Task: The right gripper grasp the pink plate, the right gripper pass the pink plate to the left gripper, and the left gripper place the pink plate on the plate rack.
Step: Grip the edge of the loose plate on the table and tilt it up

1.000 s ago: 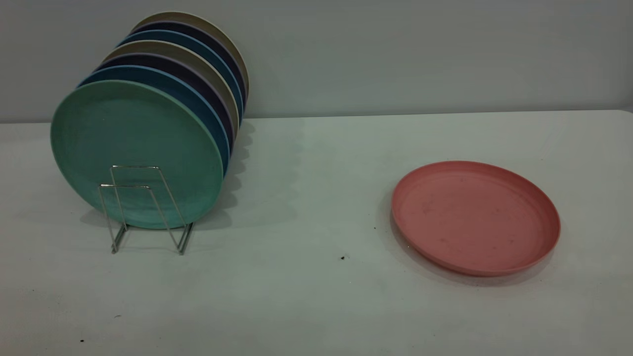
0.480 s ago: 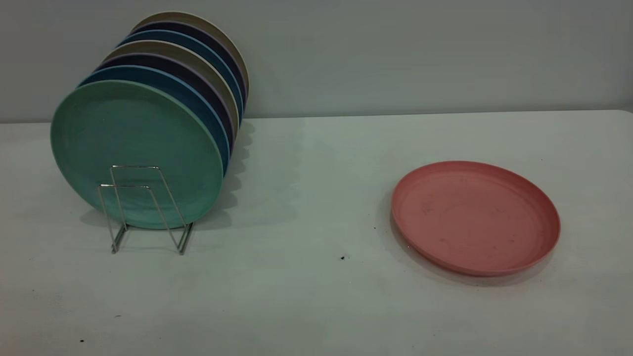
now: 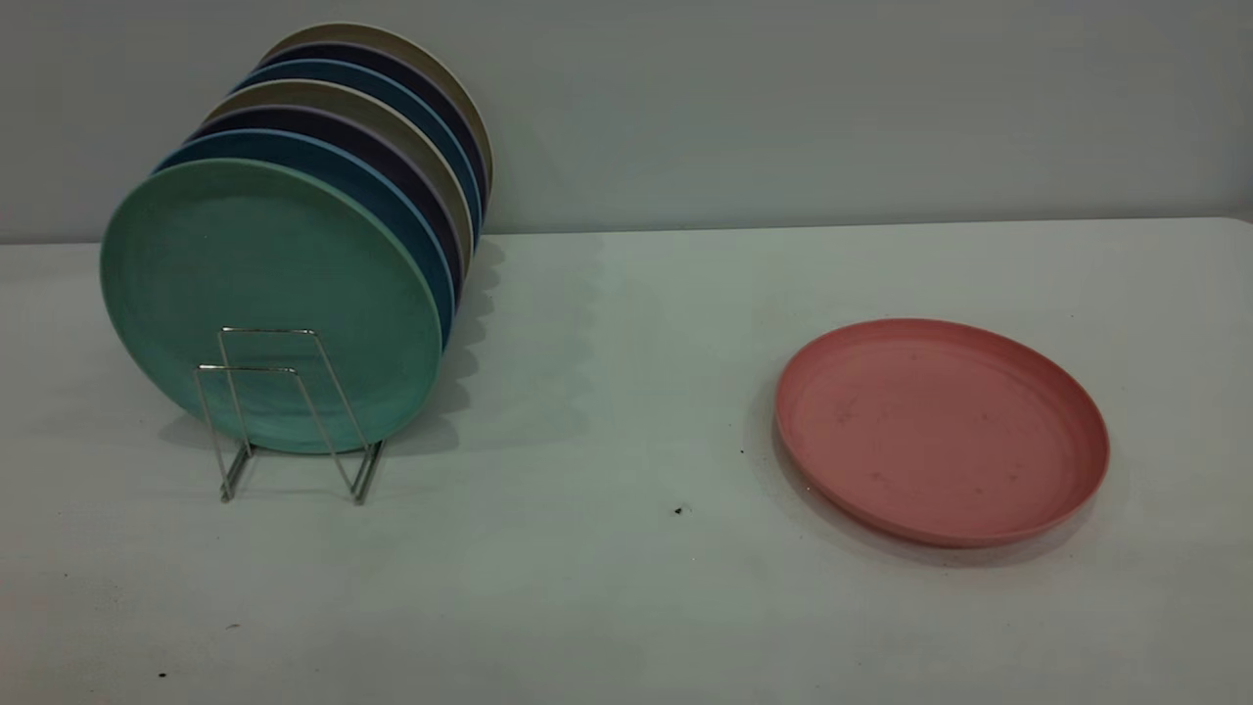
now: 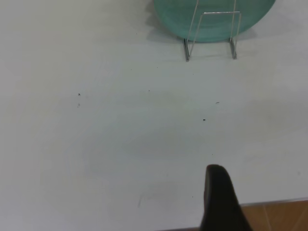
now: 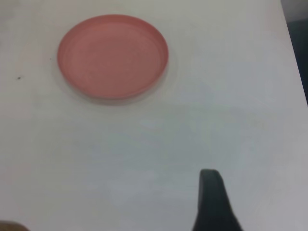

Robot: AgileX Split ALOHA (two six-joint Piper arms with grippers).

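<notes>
Pink plate (image 3: 942,431): I found no lettering or brand on it, only faint dark specks.
Teal-green plate (image 3: 269,304): I read nothing on its face.
Plate rack (image 3: 284,411): bare wire, with no tag that I could see.
Table (image 3: 607,568): I saw no printed signs or numbers, just a few dark flecks.
Wrist views: both were soft, so any very fine print may have escaped me.

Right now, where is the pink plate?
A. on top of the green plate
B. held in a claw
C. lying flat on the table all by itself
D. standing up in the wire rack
C: the pink plate lies flat on the table, apart from the plate rack, with no claw touching it.
</notes>
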